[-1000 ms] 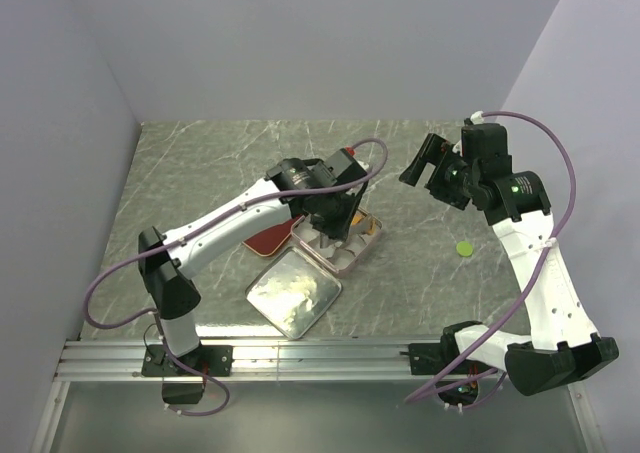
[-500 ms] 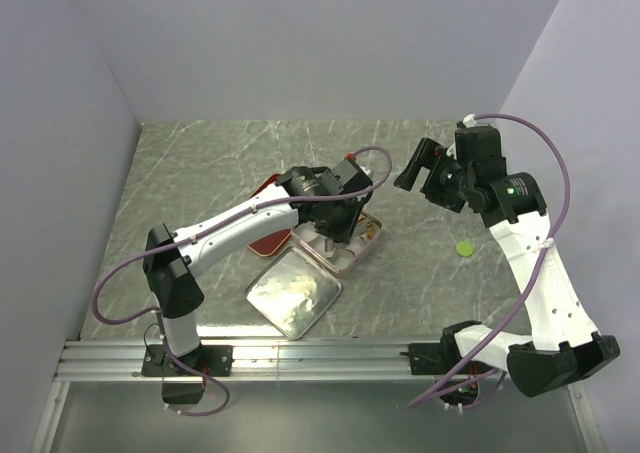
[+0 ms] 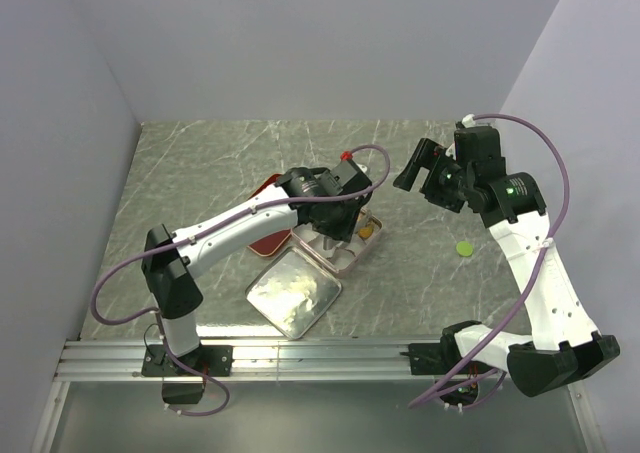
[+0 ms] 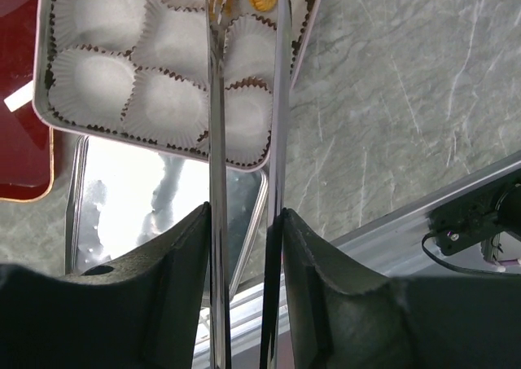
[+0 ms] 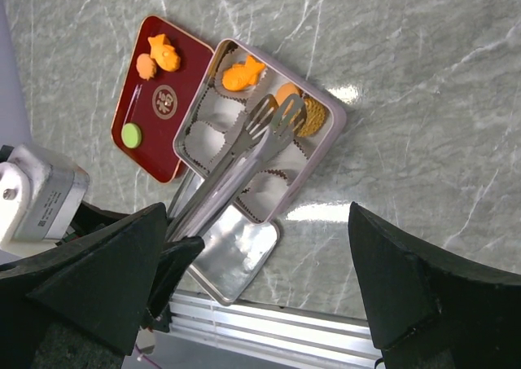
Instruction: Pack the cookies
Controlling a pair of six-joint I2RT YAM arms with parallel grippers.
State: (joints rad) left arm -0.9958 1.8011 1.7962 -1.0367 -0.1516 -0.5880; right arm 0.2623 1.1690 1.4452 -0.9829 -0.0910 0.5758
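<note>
Over fluted paper cups [image 4: 167,104], left gripper [image 4: 244,218] clasps steel tongs [image 4: 216,141] (right gripper [image 5: 256,214] gapes wide).

We see three of the cookies [image 5: 286,92] lying flat in paper cups along one end of the tin [image 5: 322,153]: an orange fish cookie [image 5: 242,76], a plain orange round [image 5: 285,90] and a ridged tan round [image 5: 310,116]. On the red tray [image 5: 155,153] lie a second orange fish [image 5: 167,55], a small orange round [image 5: 146,66] just beside it, and a green round [image 5: 130,134] set apart. Another green cookie [image 3: 464,247] lies alone on the table [image 3: 420,273], well away from the tin.
</note>
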